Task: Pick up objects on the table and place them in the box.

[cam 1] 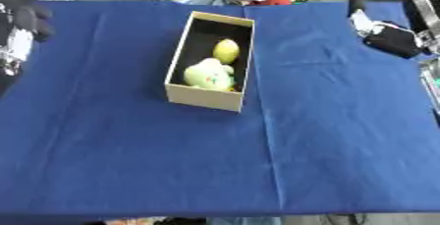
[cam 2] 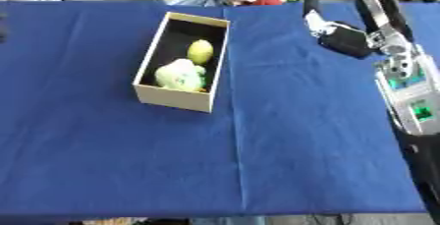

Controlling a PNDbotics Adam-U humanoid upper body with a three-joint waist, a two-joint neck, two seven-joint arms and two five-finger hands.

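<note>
Left hand cut off by edge

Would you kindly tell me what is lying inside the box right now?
Inside the box lie a yellow lemon-shaped thing and, nearer the camera, a pale green soft thing. The near wall hides the floor just behind it.

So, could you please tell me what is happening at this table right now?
Nothing is being held at the moment. The cardboard box stands open on the blue cloth, and inside it lie a yellow lemon-shaped thing and a pale green soft toy. The cloth around the box shows no other loose items. The left hand is up at the far left edge, and the right hand is near the far right, both away from the box.
</note>
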